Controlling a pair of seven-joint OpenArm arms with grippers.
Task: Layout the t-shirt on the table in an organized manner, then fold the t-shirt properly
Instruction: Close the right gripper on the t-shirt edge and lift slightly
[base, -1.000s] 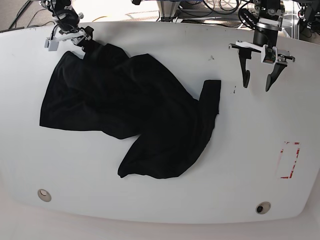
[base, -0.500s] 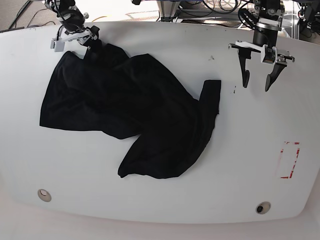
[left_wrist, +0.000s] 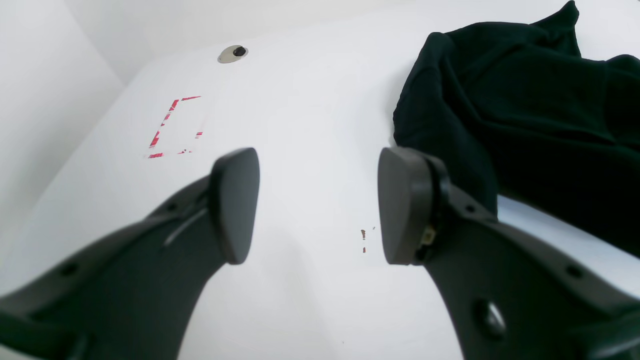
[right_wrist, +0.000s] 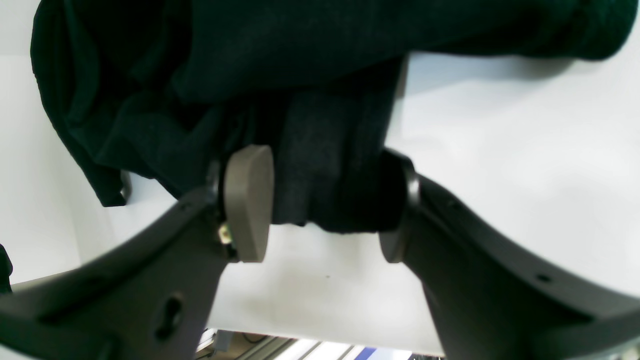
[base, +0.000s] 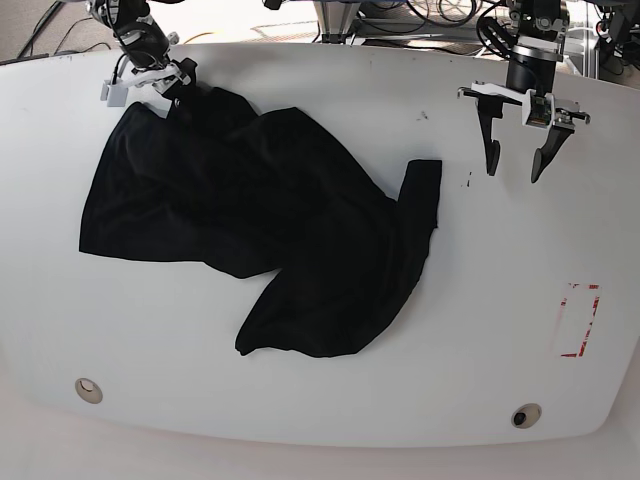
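The black t-shirt (base: 270, 220) lies crumpled and spread over the left and middle of the white table (base: 500, 300). My right gripper (base: 160, 93) is at the shirt's far-left top corner. In the right wrist view, the right gripper (right_wrist: 325, 210) is open around a part of the t-shirt (right_wrist: 300, 50), not yet closed on it. My left gripper (base: 514, 172) hangs open over bare table at the far right, just right of the shirt's edge. The left wrist view shows the left gripper (left_wrist: 320, 205) with nothing between its fingers and the t-shirt (left_wrist: 525, 100) beside its right finger.
A red dashed rectangle (base: 578, 320) marks the table's right side, also seen as a red rectangle (left_wrist: 175, 127) ahead of the left gripper. Round holes (base: 88, 389) (base: 525, 414) sit near the front edge. Small specks (left_wrist: 363, 235) dot the surface. Cables and frame parts crowd the back edge.
My right gripper has barely moved, staying open around the shirt's corner. The left arm has not moved.
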